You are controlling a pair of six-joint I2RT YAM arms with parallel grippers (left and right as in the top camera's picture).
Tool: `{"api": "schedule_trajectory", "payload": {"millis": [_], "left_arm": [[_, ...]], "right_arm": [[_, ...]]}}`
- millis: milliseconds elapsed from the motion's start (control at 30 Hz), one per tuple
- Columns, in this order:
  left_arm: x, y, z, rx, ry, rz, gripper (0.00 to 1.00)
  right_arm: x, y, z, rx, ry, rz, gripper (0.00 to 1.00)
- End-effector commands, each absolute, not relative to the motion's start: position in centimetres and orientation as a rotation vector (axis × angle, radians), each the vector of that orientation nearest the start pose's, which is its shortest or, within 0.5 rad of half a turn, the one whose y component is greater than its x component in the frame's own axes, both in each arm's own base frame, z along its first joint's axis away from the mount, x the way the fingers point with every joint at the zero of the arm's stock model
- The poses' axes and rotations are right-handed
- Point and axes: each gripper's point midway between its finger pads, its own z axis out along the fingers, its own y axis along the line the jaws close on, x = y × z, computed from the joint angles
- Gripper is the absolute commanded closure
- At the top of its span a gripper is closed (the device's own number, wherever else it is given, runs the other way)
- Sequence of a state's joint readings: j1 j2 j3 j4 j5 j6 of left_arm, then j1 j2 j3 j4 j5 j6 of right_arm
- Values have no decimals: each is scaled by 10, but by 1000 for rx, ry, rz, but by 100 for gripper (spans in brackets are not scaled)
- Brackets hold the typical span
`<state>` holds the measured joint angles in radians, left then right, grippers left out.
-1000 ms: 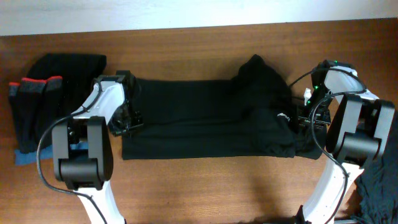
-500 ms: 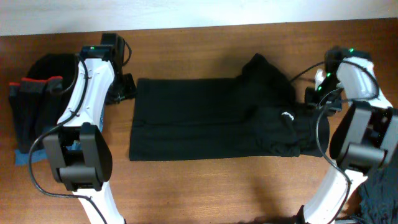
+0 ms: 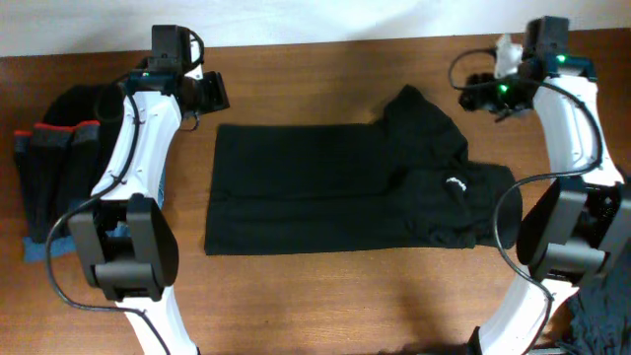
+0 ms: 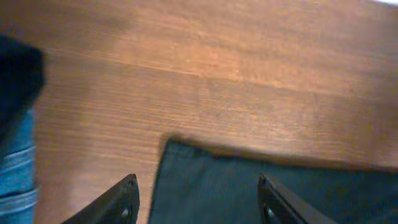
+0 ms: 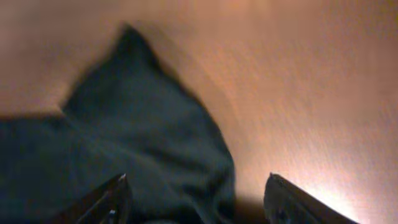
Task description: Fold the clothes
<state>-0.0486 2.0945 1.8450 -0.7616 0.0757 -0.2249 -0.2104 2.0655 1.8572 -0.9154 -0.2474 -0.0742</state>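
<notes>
The long black garment (image 3: 325, 187) lies flat across the middle of the table, with a small white logo (image 3: 454, 183) near its bunched right end. My left gripper (image 3: 211, 94) hovers open just beyond the garment's far left corner, holding nothing. In the left wrist view that corner (image 4: 249, 190) shows between the spread fingers (image 4: 127, 202) of the left gripper (image 4: 198, 190). My right gripper (image 3: 473, 96) is open beyond the far right end. In the blurred right wrist view, the right gripper (image 5: 196, 190) hangs above a pointed fold of the garment (image 5: 143, 143), apart from it.
A pile of dark clothes with red-trimmed pieces (image 3: 59, 158) sits at the left edge, with a blue item (image 3: 39, 251) under its near end. Another dark garment (image 3: 601, 306) lies at the bottom right corner. The table's far edge (image 3: 325, 44) runs just behind both grippers.
Both grippers opened, let go of the garment's ends and rose toward the table's far edge. The garment's left edge settled flat; the cloth stays spread.
</notes>
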Motion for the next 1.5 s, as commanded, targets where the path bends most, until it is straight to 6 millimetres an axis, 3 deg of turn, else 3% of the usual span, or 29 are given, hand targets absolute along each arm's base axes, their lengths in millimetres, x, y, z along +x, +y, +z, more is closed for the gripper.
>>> {"api": "schedule_trajectory", "payload": {"millis": [0,167,300,467,767,933,1000,1067,1133,1467], "left_arm": [[537,-50,91,-124,2654,-270,40],[538,-56,59,-55,2698,-306,39],[539,-56,41,-53,2723,-306,40],[544,-57,35,8,2707,-292,40],[544,-56,8,10,2739,-278,40],[548,-54,6,13,2728,-252,41],[548,-56,6,17,2726,-256,49],[548,-58,6,23,2727,-257,79],[548,-59,6,24,2727,-257,89],[539,-58,3,19,2767,-256,94]], "right_arm": [[527,-38,162,-5,2522,265,23],[547,-24,176,-63,2426,253,20],[549,-17,170,-76,2435,261,19],[544,-16,161,-72,2467,269,19],[536,-15,155,-66,2504,278,19],[534,-15,153,-64,2516,281,19],[533,-15,152,-63,2521,283,20],[532,-15,152,-62,2523,283,23],[532,-15,152,-62,2524,283,25],[533,-17,151,-58,2524,272,30]]}}
